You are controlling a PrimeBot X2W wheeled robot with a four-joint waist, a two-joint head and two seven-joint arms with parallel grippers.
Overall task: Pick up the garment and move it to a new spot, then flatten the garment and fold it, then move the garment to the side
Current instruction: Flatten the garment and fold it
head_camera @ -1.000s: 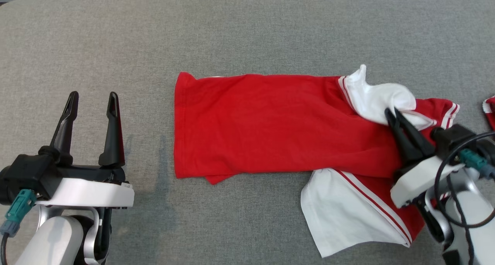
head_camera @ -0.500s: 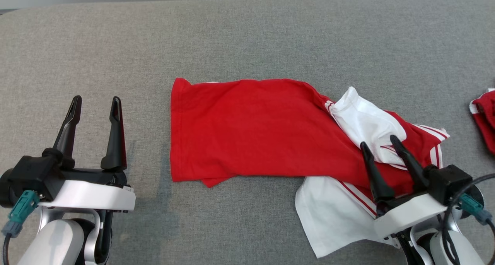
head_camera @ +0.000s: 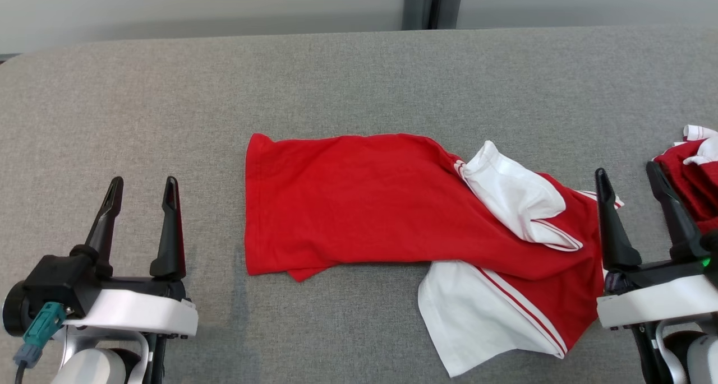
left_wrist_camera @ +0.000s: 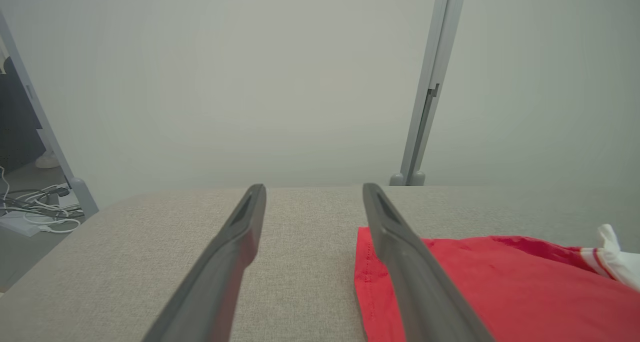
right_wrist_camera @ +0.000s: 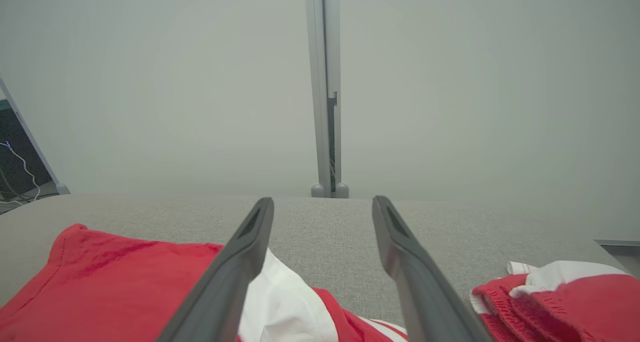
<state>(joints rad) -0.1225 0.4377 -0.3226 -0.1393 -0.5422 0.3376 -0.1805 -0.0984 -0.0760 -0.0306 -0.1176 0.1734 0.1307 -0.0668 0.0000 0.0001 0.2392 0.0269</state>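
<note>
Red cloth with white sleeves: the garment (head_camera: 364, 199), limp and light by its look, lies half-folded on the grey table (head_camera: 336, 75) in the head view, between the left gripper (head_camera: 143, 180) and right gripper (head_camera: 626, 169), both open and empty. Left wrist view: its straight red hem (left_wrist_camera: 362, 282) lies beside the open fingers (left_wrist_camera: 400, 262), a likely edge to pinch. Right wrist view: open fingers near a rumpled white sleeve (right_wrist_camera: 280, 307).

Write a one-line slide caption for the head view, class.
Red-and-white garment lies on the grey surface, sleeves untidy, flanked by the open left tool and open right tool.
</note>
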